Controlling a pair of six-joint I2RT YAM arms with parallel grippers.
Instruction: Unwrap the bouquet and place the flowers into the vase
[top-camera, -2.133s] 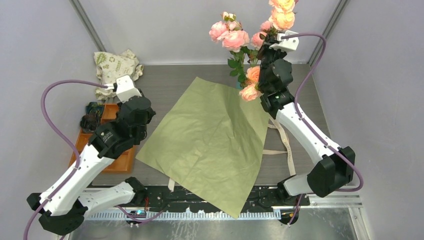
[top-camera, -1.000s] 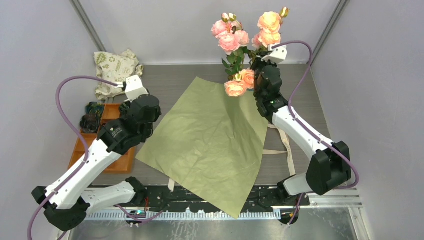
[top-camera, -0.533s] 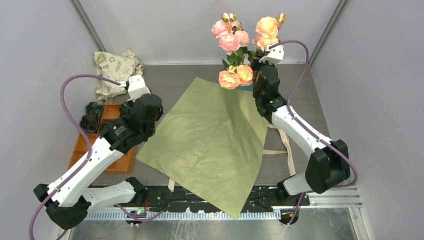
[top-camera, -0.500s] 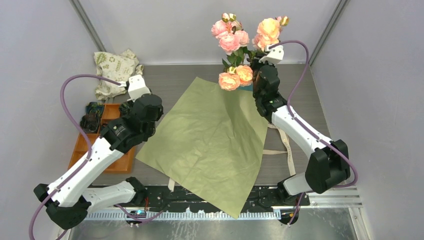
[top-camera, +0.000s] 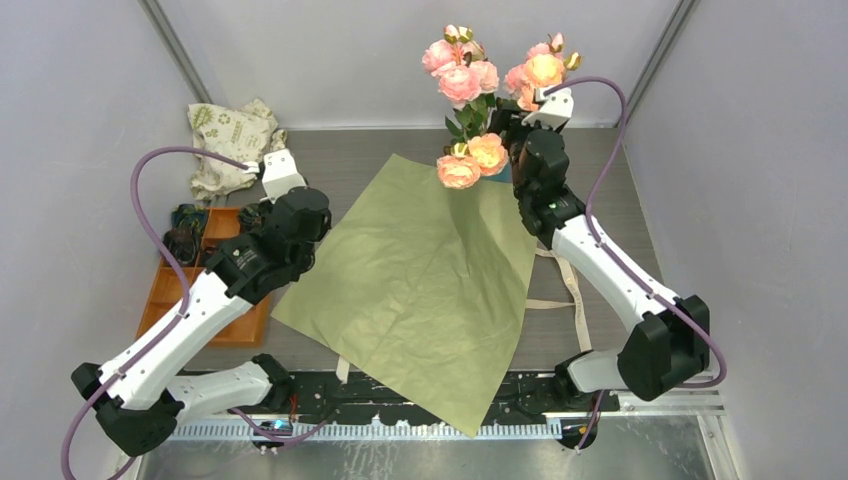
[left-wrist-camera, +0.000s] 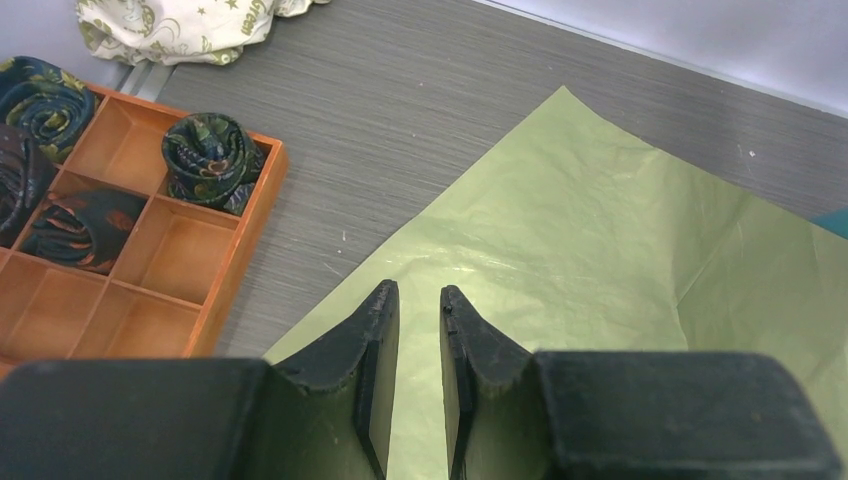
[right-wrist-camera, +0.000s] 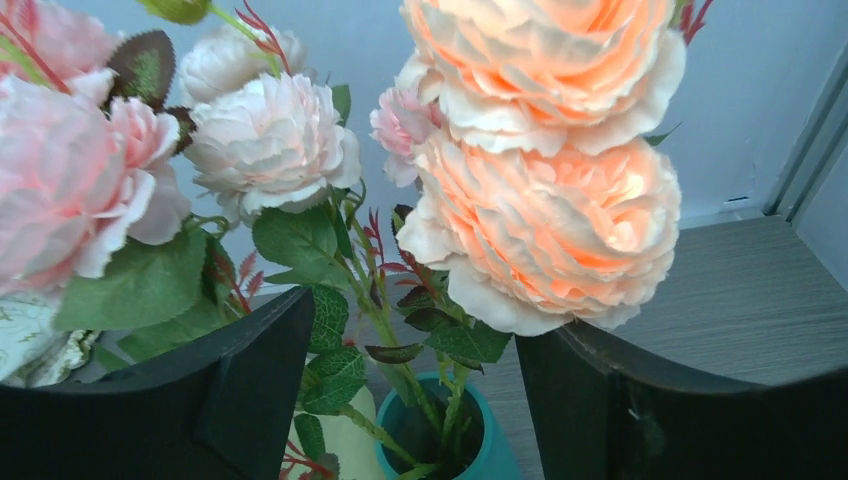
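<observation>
One change since a second ago: the right gripper (right-wrist-camera: 415, 325) stands wide apart around the flowers (top-camera: 462, 80), whose stems sit in the vase (right-wrist-camera: 500, 458); the left gripper (left-wrist-camera: 418, 300) hangs narrowly parted above the green sheet (top-camera: 420, 280).

The vase (right-wrist-camera: 498, 452) shows only its teal mouth, cut off by the right wrist view's bottom edge. From above, the flowers (top-camera: 460, 80) and right arm (top-camera: 600, 270) cover it almost entirely. The left arm (top-camera: 200, 310) hides part of the orange tray (top-camera: 252, 318) at the bench's (top-camera: 340, 160) left edge.

Creased matt paper (top-camera: 420, 270); vase (right-wrist-camera: 498, 452) seemingly matt
</observation>
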